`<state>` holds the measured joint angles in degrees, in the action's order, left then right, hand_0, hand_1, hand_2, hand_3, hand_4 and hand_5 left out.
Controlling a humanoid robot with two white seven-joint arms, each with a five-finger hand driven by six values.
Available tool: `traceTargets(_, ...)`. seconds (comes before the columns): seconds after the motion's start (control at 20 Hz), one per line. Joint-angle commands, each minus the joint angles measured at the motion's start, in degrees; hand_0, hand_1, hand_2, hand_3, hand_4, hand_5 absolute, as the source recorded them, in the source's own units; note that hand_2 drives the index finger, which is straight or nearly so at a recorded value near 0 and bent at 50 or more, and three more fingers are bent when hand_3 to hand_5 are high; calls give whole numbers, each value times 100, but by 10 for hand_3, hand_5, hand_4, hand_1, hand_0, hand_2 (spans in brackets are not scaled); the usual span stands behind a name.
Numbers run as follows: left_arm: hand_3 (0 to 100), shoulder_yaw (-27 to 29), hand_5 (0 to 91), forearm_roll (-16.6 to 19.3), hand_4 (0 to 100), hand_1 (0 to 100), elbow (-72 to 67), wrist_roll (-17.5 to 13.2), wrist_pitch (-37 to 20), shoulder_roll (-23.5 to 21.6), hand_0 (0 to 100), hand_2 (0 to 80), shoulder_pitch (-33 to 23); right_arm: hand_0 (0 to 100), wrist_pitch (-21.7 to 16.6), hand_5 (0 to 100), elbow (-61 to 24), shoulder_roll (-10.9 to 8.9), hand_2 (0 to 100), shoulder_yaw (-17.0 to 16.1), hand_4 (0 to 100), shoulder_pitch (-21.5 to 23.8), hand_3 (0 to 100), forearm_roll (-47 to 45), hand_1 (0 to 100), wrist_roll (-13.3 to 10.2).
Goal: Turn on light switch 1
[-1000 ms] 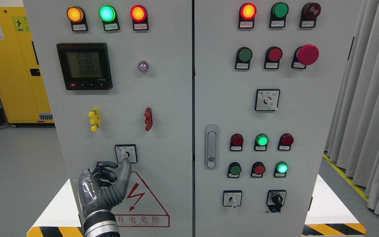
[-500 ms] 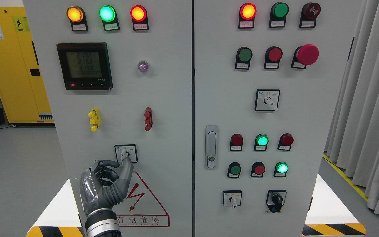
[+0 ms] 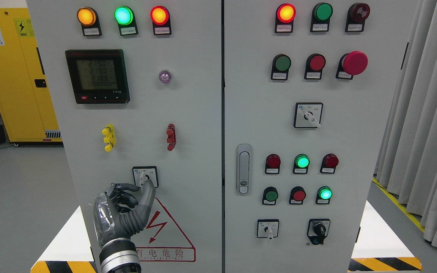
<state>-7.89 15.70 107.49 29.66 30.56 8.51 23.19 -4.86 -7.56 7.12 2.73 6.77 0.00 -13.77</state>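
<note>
The rotary selector switch (image 3: pixel 145 176) sits low on the left cabinet door, a white lever on a black-framed square plate. Its lever points down and slightly left. My left hand (image 3: pixel 142 185) comes up from the bottom left, just below the switch. Its thumb (image 3: pixel 149 186) stands upright against the right of the lever's lower end, and the index fingertip (image 3: pixel 134 186) reaches in from the left, pinching the lever. The other fingers are curled. The right hand is not in view.
The grey panel (image 3: pixel 188 113) carries a digital meter (image 3: pixel 97 76), lit indicator lamps (image 3: pixel 123 15), yellow (image 3: pixel 109 137) and red (image 3: pixel 171 137) terminals, and a red hazard triangle (image 3: pixel 165 231) beside my wrist. The right door has a handle (image 3: pixel 244 168), buttons and more selector switches (image 3: pixel 308 115). A curtain (image 3: pixel 423 132) hangs at right.
My left hand has shifted slightly right and the thumb tip has moved to the right side of the lever. The meter readings have changed.
</note>
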Motion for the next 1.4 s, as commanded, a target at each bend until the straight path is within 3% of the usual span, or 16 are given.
traceTargets(0.0,914,-2,754,3,845,694,-79,-21,11,2,197,618,28,0,2,0,0,0,40,0,0,-1,0,-167,500,6)
traceTargets(1.35,921,-2,753,3,849,672,-96,-13,81,2,296,629,115,0,2,0,0,0,40,0,0,-1,0,-167,500,-3)
